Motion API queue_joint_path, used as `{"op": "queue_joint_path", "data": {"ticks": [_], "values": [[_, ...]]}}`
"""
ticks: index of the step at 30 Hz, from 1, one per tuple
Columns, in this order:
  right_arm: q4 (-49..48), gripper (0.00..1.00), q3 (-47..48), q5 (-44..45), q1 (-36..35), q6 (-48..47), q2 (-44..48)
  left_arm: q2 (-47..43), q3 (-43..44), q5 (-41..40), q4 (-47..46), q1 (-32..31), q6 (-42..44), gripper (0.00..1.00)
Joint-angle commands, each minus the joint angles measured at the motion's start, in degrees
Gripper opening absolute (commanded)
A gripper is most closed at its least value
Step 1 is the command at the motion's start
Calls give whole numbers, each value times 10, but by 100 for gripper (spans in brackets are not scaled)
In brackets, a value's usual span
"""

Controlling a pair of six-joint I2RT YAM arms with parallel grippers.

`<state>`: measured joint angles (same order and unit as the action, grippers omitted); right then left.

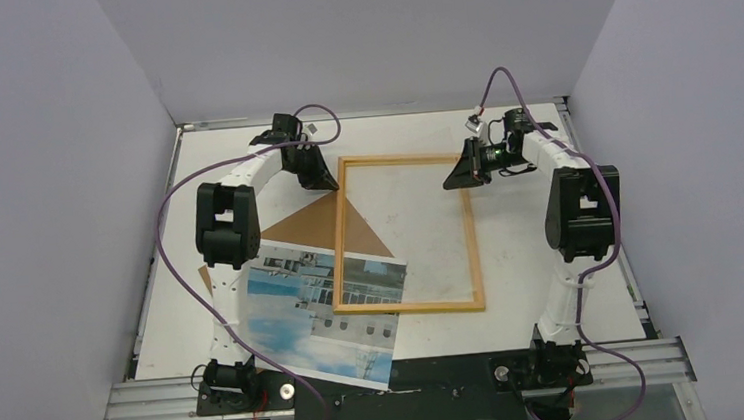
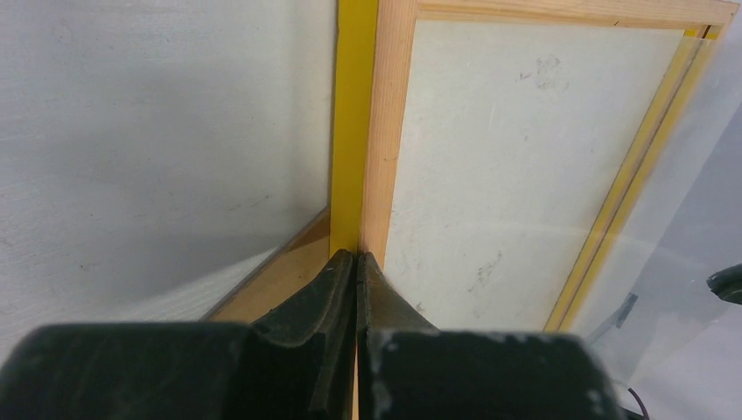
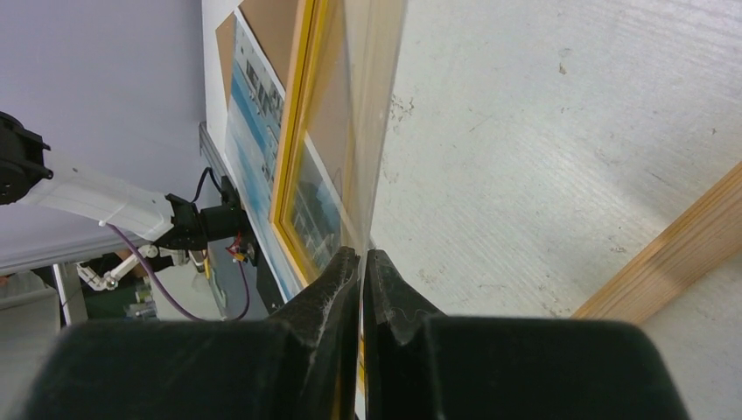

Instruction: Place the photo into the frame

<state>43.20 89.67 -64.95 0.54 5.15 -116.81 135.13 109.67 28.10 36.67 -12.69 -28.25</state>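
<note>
Top external view showed the photo [image 1: 307,320] lying flat by the table's [image 1: 515,289] near-left corner, one corner tucked under the frame [image 1: 472,232], which lay back-up mid-table. The left gripper [image 1: 331,181] and right gripper [image 1: 453,182] sat at the frame's far corners, jaws pressed together. I could not confirm that either held anything. The print looked light, floppy and easily creased, so its free near edge seemed the safest hold.

The left arm [image 1: 244,170] and right arm [image 1: 556,151] are white tubes joined by bulky black joint housings [image 1: 226,221]. A purple cable [image 1: 161,232] loops along each. The left end effector [image 2: 357,256] and right end effector [image 3: 361,254] have black, tapered fingers [image 2: 319,302] with scuffed, pale-flecked edges.
</note>
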Motion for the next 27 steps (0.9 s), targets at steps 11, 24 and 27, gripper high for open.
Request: {"op": "queue_joint_path", "data": {"ticks": [11, 24, 27], "values": [[-12, 0, -2, -74, -13, -34, 32, 22, 17, -22, 0, 1, 7, 0], [78, 0, 21, -112, -10, -131, 46, 27, 23, -38, 13, 3, 11, 0], [90, 0, 21, -118, -10, -145, 52, 27, 24, -38, 13, 3, 10, 0]]}}
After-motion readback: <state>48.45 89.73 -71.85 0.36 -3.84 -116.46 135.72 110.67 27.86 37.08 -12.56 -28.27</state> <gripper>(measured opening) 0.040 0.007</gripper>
